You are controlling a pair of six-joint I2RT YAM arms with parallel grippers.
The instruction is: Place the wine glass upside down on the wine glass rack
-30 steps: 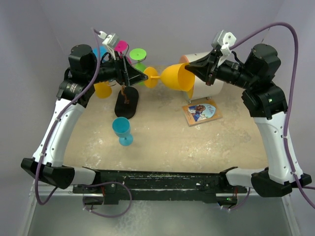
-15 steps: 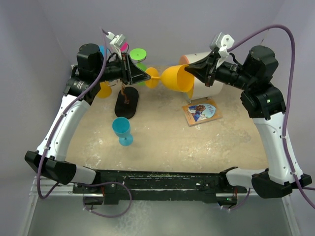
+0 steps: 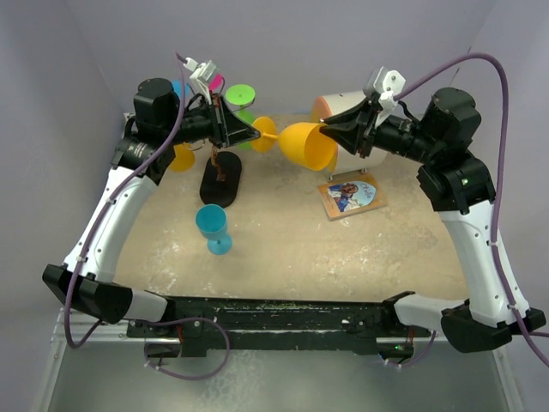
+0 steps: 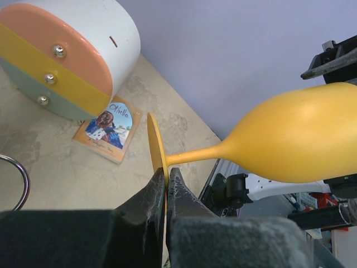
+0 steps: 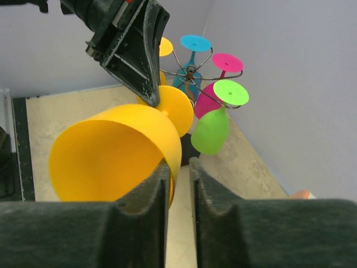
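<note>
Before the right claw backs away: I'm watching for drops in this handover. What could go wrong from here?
1. The left claw pinches only the edge of the wine glass foot; the bowl juts sideways, so it may swivel or slip.
2. The right claw has one finger inside the bowl; withdrawing crookedly could snag the rim.
3. The wine glass rack already carries hanging glasses such as the green glass; the swing over could knock them.

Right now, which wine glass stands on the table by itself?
The blue wine glass near the wine glass rack: it alone stands upright on the table. The rest hang from the rack, except the yellow one held in the air.
</note>
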